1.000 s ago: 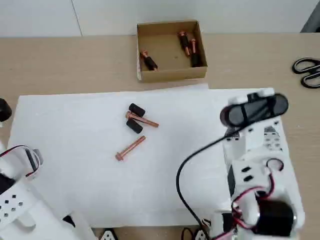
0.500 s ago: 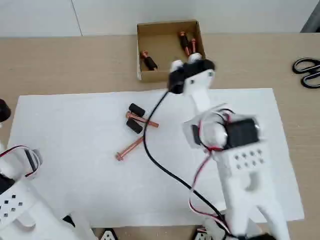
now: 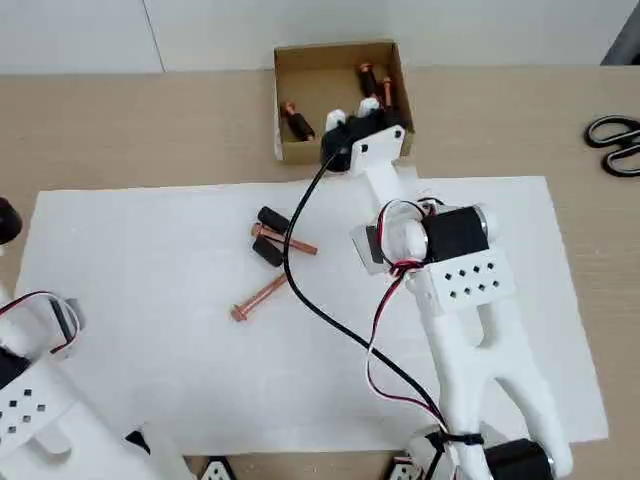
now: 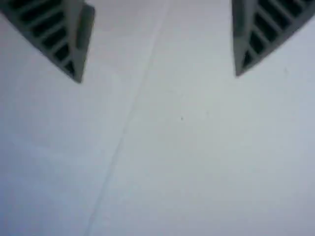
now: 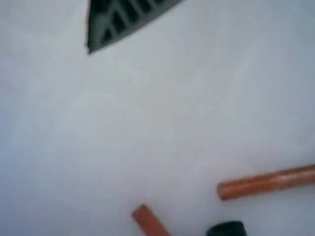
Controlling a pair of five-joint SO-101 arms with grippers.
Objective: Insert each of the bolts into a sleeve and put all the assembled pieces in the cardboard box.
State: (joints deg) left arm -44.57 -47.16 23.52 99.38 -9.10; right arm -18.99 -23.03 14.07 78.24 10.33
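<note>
Step in hand: a fetch of the next loose part is judged to be under way, with two assemblies not yet made.
Done so far: three assembled pieces [image 3: 296, 121] are seen inside the cardboard box [image 3: 300, 152].
Loose parts: two sleeves [image 3: 273, 219] and the nearer bolt [image 3: 290, 241] are clustered on the white sheet [image 3: 150, 300] in front of the box. The bolt is lodged between the sleeves. The farther bolt [image 3: 262, 297] is set apart, farther from the box.
Right fingers [image 5: 123, 19]: they are carried over bare sheet to the right of the loose parts by the right arm [image 3: 455, 280]. One finger is seen with bare sheet all round its tip, so they are judged parted. Nothing is held.
Left fingers [image 4: 64, 39]: they are spread wide over bare sheet, well away from the box, and nothing is held.
Parts against fingers: the cluster is found to the left of the right fingers, toward the left arm's side, and is not touched.
Next move: a descent is called for, with the fingers set across one shank. The farther bolt is judged easier, being uncrowded, though it may roll.
</note>
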